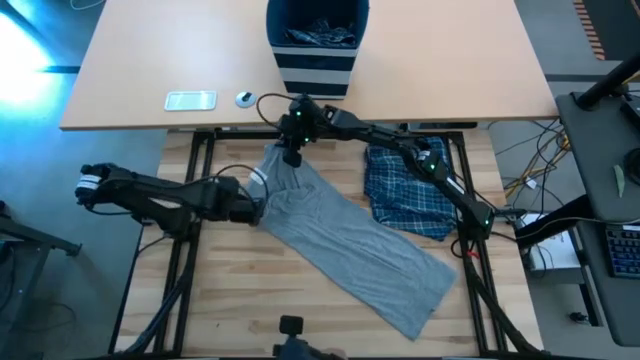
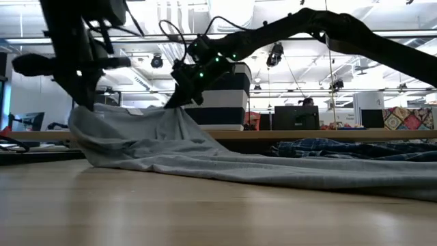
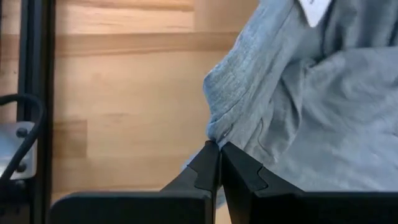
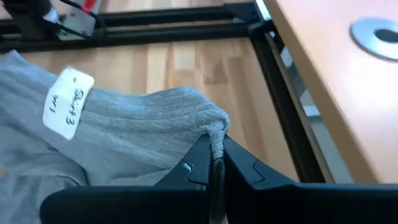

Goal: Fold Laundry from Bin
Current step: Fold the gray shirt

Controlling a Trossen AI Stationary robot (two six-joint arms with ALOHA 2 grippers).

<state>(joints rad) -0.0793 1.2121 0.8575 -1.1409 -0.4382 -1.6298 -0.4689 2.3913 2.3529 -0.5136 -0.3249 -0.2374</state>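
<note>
While lying diagonally across the wooden table (image 1: 230, 300), spreading from the upper left toward the lower right of the high view: the grey T-shirt (image 1: 350, 245), its upper end bunched and lifted off the surface. Pinching that lifted end at a plain corner, fingers pressed tight together on the cloth: the right end effector (image 4: 216, 163), reaching in from the right side over the near edge of the orange table (image 1: 450, 60). Showing just beside that pinch, a white label (image 4: 68, 102) stuck on the face of the shirt. Clamping a fold of the same shirt at its left edge, fingers likewise closed on the fabric: the left end effector (image 3: 219, 155), coming in low from the left. Rising in the low view, a peak of grey cloth between the two pinches, the remainder trailing flat along the wood.

Lying crumpled to the right of the shirt, partly under the right arm: the blue-and-white plaid garment (image 1: 410, 190). Standing on the orange table beyond the right end effector: the bin (image 1: 315, 45), navy with pale stripes, more plaid cloth (image 1: 320, 33) sitting inside. Resting to the left of the bin: a phone (image 1: 190, 100) and a small round disc (image 1: 245, 98).
</note>
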